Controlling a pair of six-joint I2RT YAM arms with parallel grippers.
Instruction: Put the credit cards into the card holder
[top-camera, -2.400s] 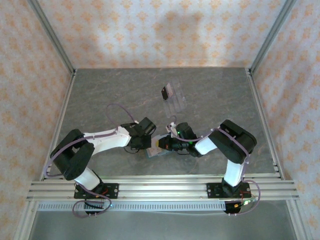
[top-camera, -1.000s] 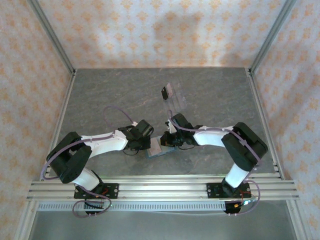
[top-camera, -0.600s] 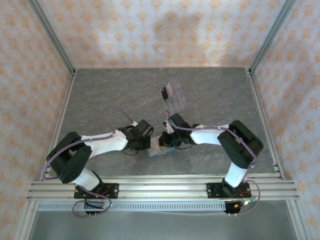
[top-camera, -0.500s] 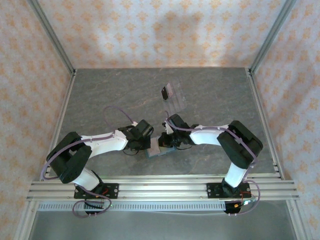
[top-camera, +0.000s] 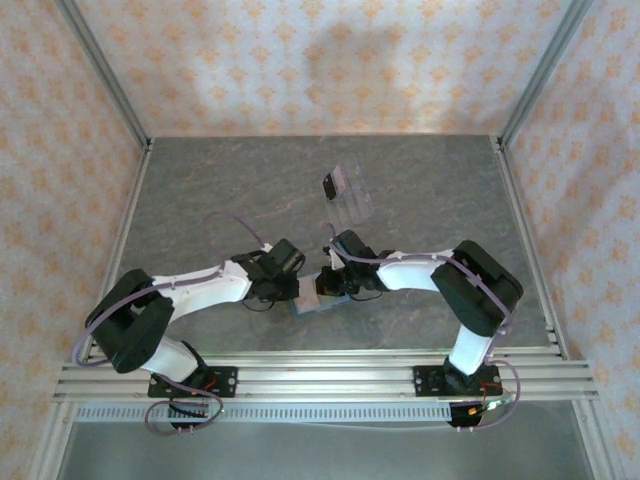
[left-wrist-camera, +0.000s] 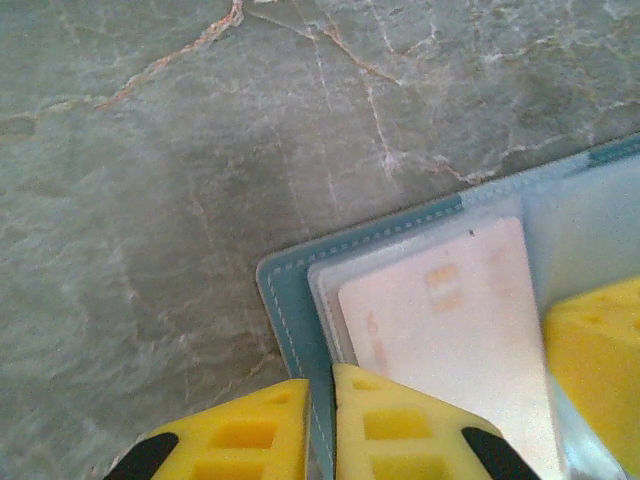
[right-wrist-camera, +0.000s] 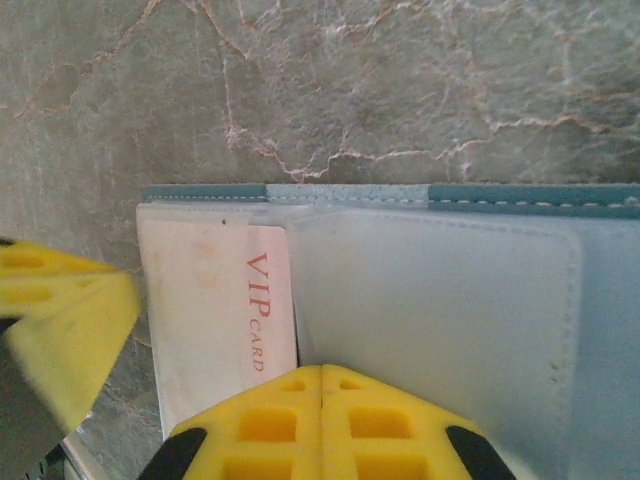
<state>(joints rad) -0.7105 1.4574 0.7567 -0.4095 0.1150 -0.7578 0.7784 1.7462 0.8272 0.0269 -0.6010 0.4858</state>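
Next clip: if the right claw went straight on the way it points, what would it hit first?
Probably the clear pocket of the card holder, right beside the VIP card. The shut right claw may already touch it; depth is unclear.

We saw grey veined stone-look surface (top-camera: 200, 190), with pinkish cracks close up in wrist views. Clear ridged plastic tray (top-camera: 356, 206) stood toward far middle. We noted orange-patterned walls (top-camera: 330, 60), aluminium corner posts (top-camera: 100, 70), aluminium rails (top-camera: 330, 375) along near edge.
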